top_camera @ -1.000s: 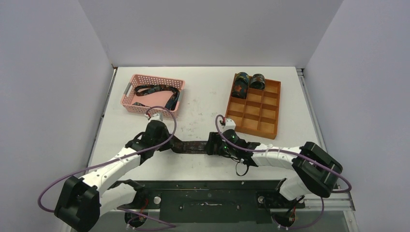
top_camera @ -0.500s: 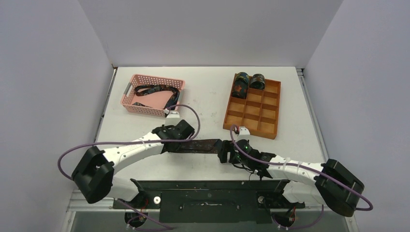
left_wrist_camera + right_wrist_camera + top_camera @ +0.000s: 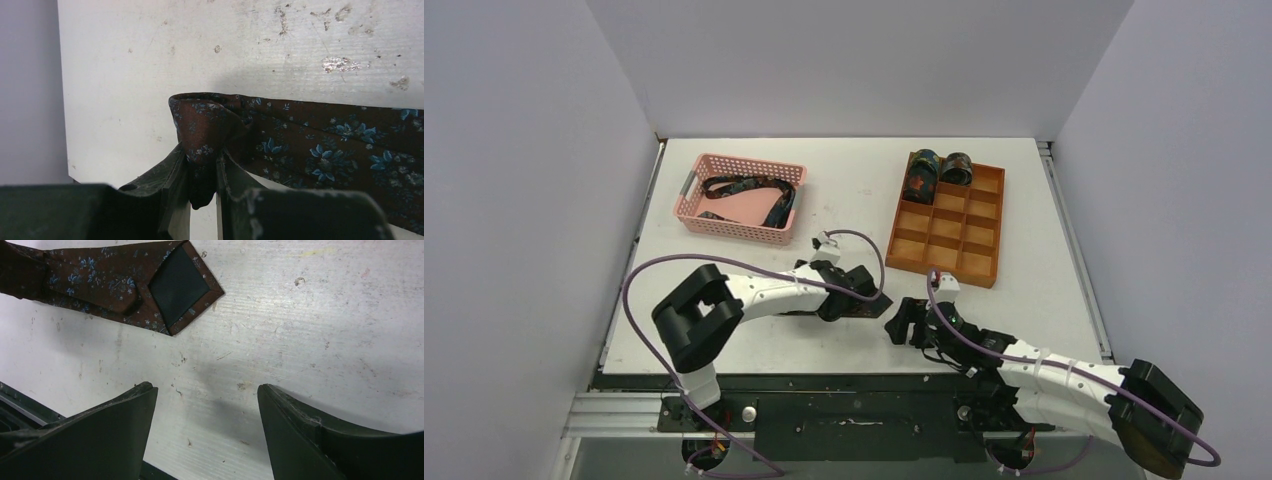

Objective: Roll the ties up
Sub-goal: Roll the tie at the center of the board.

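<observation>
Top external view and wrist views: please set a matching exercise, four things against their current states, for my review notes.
Things:
1. left gripper
2. right gripper
3. pink basket
4. wooden tray

States:
A. holds three rolled ties at its far left corner
B. open, over bare table
C. shut on the folded end of the brown tie
D. holds an unrolled tie

Pairs: 1-C, 2-B, 3-D, 4-A
</observation>
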`<state>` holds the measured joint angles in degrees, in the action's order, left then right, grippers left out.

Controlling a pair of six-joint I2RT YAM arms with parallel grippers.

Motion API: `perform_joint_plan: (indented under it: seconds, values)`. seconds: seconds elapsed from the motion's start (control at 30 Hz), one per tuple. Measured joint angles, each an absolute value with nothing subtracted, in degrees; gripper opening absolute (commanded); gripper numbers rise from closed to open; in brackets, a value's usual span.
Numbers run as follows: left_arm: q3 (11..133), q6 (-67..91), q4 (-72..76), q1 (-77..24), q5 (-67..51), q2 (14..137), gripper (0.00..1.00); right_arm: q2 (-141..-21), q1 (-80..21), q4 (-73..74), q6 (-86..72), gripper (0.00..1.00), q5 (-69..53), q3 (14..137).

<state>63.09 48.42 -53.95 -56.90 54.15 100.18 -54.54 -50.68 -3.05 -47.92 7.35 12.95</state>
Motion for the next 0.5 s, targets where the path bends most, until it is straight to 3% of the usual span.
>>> perform_joint_plan:
  seconds: [0.1,0.4,0.5]
  values:
    - [65.25,49.67,-56.14,-58.06,55.88,104.03,0.05,-53.93,-50.68,-2.85,-48.56,0.75,7.57,12.45]
    - [66.92,50.02,-55.77,-59.70,55.81,108.33,0.44,-53.78,-50.72,-2.83,-48.95,0.75,7.99,12.08]
    - [66.92,49.28,-53.28,-60.18,52.66,108.66,0.53,-53.76,-50.72,-2.76,-48.95,0.75,8.21,12.08]
